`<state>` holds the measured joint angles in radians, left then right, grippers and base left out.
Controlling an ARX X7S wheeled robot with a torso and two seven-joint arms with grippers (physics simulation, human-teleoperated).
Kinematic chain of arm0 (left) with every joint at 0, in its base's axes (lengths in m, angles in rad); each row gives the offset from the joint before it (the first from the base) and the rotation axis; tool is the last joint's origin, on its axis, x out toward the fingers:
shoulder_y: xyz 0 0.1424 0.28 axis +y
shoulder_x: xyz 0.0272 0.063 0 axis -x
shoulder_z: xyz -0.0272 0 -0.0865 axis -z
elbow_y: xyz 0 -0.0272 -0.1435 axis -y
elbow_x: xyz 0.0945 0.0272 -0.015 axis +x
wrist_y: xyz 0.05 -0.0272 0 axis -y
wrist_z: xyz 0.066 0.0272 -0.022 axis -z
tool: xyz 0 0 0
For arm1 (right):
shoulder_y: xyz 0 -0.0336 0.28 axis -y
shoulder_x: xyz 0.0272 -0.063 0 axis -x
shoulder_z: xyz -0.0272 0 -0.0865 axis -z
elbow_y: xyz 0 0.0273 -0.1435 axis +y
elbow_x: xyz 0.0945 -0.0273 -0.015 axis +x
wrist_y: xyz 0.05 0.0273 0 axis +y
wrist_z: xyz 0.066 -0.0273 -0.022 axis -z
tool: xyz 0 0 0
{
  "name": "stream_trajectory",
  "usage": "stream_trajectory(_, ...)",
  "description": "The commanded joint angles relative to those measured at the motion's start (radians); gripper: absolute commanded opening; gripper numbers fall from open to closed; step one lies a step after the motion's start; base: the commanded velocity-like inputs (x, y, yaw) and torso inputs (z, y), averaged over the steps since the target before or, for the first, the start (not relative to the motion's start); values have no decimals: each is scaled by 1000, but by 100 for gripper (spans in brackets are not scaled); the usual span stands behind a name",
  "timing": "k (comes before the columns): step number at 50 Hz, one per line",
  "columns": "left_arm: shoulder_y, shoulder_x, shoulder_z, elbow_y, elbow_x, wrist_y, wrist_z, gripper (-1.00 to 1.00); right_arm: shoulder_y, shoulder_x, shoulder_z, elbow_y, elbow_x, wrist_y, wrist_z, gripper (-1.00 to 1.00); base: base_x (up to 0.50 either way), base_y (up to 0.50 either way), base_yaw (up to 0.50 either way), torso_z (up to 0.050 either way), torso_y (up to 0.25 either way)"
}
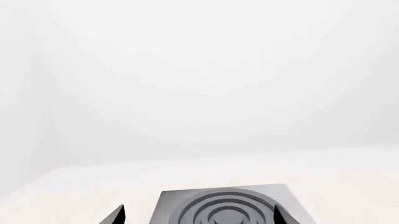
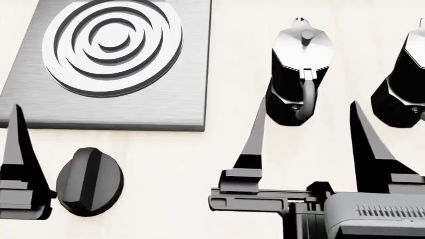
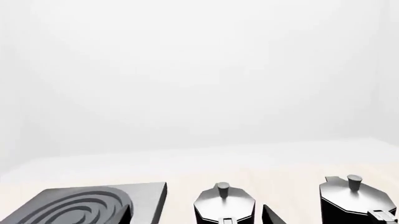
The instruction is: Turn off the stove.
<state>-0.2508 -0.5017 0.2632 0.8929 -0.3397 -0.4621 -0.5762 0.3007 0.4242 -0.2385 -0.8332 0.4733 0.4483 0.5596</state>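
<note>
You see the stove (image 2: 113,99) as a brushed grey metal plate with fine lines and a soft shine; its burner (image 2: 113,42) rings look smooth. The knob (image 2: 89,181) looks like matt black plastic with ridges. The table (image 2: 172,164) is pale, matt, with faint wood grain. Both moka pots (image 2: 299,55) have glossy silver metal tops and shiny black bodies.

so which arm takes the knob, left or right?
Left, probably. In the head view the knob lies right beside the left gripper's visible finger, below the stove. The right gripper is open in front of the moka pots, well off to the side.
</note>
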Motion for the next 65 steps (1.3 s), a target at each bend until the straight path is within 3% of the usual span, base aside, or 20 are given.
stream_trajectory(1, -51, -4, -9, 17, -15, -40, -6, 100, 53, -12, -1, -3, 24, 27, 10, 100, 0, 0, 0, 0, 0)
stream_trajectory(65, -313, -8, -64, 42, -143, -204, -36, 100, 298, -15, 32, -58, 168, 178, 96, 100, 0, 0, 0, 0, 0)
